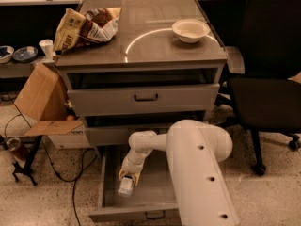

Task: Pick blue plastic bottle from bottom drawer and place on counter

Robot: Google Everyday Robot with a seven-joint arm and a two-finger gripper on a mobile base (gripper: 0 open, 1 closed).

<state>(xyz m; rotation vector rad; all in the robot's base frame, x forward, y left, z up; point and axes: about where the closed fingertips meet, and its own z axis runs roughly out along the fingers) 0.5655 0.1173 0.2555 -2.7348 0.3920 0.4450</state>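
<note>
The bottom drawer [109, 202] is pulled open under the grey cabinet. My white arm reaches down into it from the lower right. My gripper [128, 177] is inside the drawer at its left half, shut on the blue plastic bottle [125, 187], a small whitish bottle that sticks out below the fingers, well above the drawer floor. The counter [155, 46] is the grey-brown cabinet top with a pale arc mark.
A white bowl [190, 30] and a crumpled snack bag [87, 27] sit on the counter. The two upper drawers [146, 98] stand slightly open. A black office chair [268, 88] is at the right. A cardboard box [42, 102] and cables lie at the left.
</note>
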